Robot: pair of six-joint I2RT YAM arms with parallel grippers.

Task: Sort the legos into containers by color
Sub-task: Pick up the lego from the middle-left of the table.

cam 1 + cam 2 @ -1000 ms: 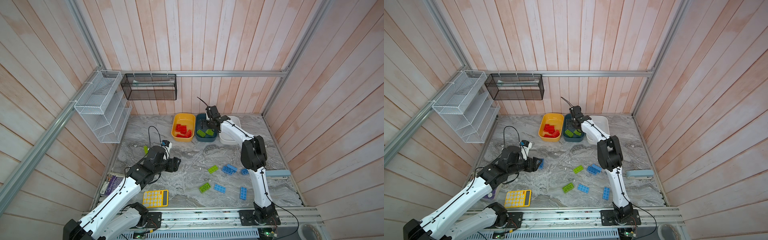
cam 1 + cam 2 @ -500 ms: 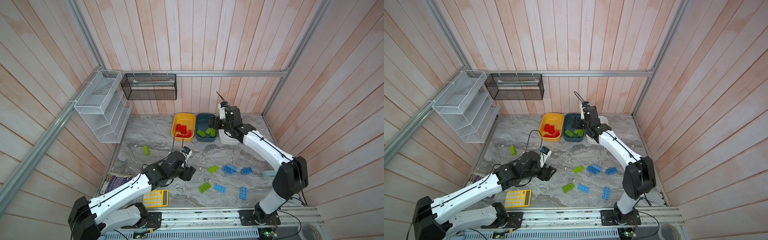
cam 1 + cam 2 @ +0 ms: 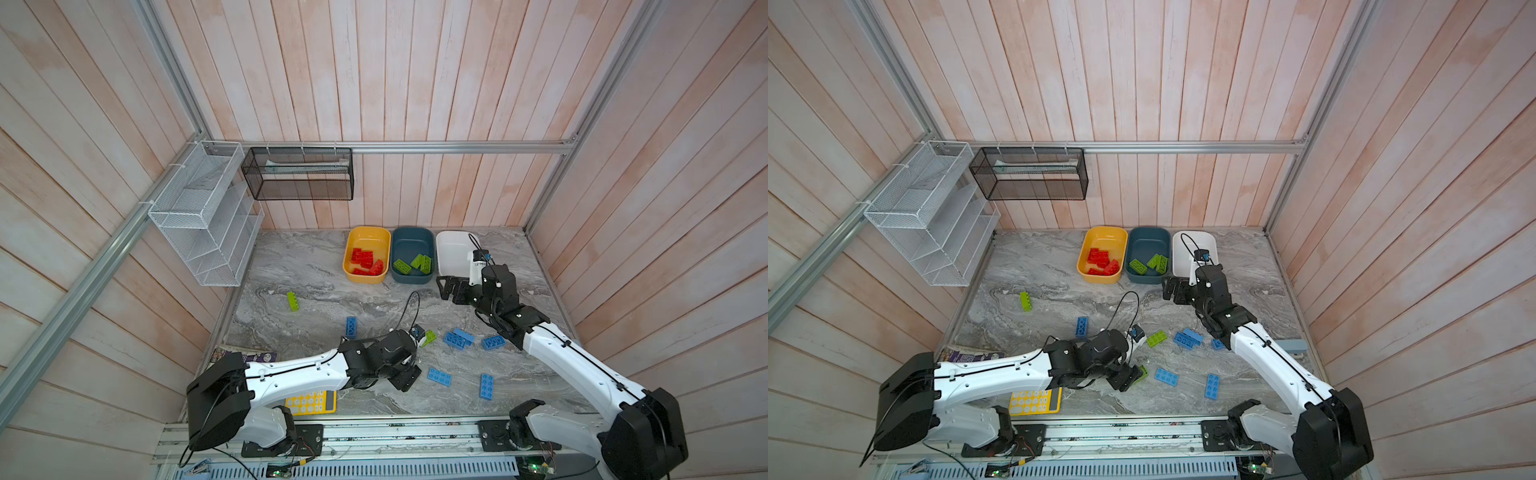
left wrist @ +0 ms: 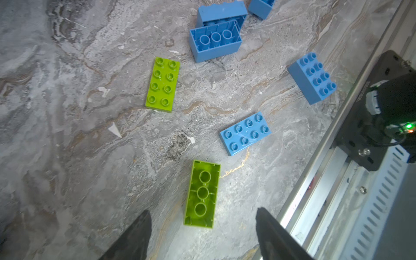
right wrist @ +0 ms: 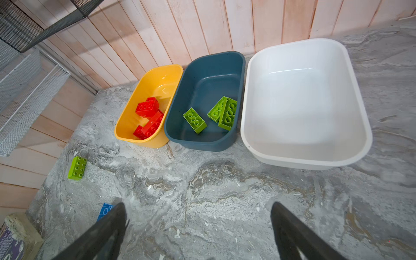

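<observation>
The left gripper (image 3: 1128,376) hovers low over a green brick (image 3: 1143,370) in a top view, so a green pickup seems to be in hand. In the left wrist view its jaws stand apart, with the upside-down brick just ahead between them. The next move calls for lowering and closing. In the right wrist view the right gripper (image 5: 197,203) gapes empty before the teal tub (image 5: 209,78).

**Soft Overhead Light, Bent Edges**

Bright, diffuse light falls from above on the marble tabletop (image 3: 316,266); the legos (image 4: 163,84) cast only faint, soft-edged shadows. A thin streak of glare crosses the white tub (image 5: 290,71). The wall planks (image 3: 124,104) bow outward toward the frame edges in both top views. Close to the wrist lens, the left gripper (image 4: 202,210) looks soft, perhaps out of focus.
</observation>
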